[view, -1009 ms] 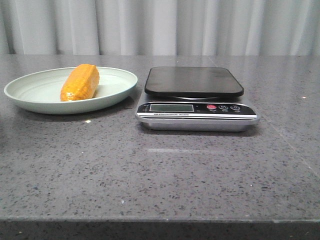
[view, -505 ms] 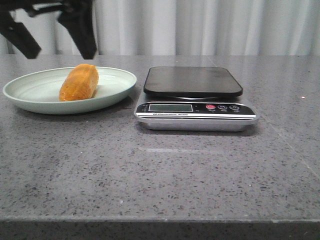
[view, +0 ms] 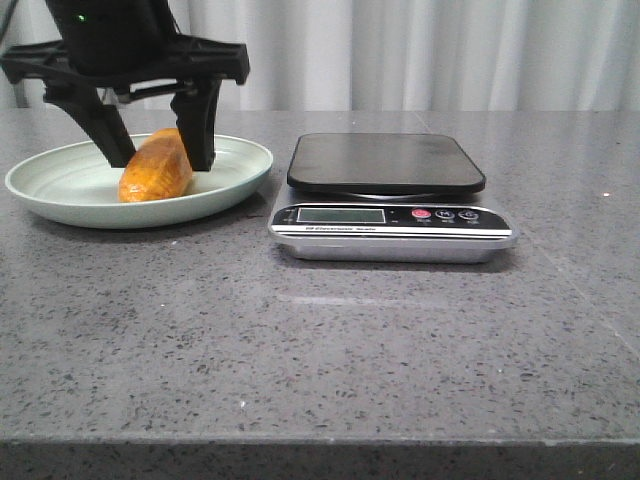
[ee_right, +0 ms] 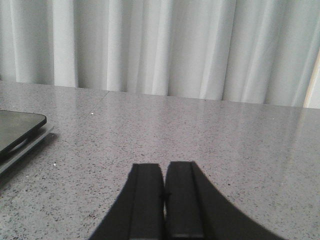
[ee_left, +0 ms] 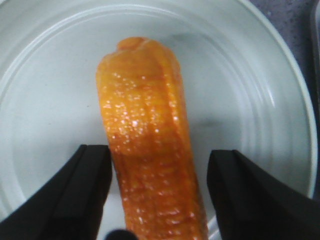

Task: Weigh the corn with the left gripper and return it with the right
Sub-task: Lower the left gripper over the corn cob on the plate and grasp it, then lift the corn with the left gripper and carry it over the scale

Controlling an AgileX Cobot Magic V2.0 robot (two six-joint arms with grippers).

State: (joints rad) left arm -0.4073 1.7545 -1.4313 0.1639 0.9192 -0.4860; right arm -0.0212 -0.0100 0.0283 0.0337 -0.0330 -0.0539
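Note:
The orange-yellow corn (view: 155, 170) lies on a pale green plate (view: 60, 195) at the left of the table. My left gripper (view: 160, 155) is open and lowered over the corn, one finger on each side of it. In the left wrist view the corn (ee_left: 147, 150) lies between the two black fingers (ee_left: 85, 195) with gaps on both sides. A digital scale (view: 390, 195) with a dark empty platform stands right of the plate. My right gripper (ee_right: 164, 185) is shut and empty, low over bare table; it does not show in the front view.
The scale's corner (ee_right: 15, 130) shows at the edge of the right wrist view. White curtains (view: 420, 50) hang behind the grey speckled table (view: 320, 340). The table's front edge runs along the bottom of the front view.
My left gripper has come down from above the plate and now straddles the corn. The corn, plate and scale have not moved.

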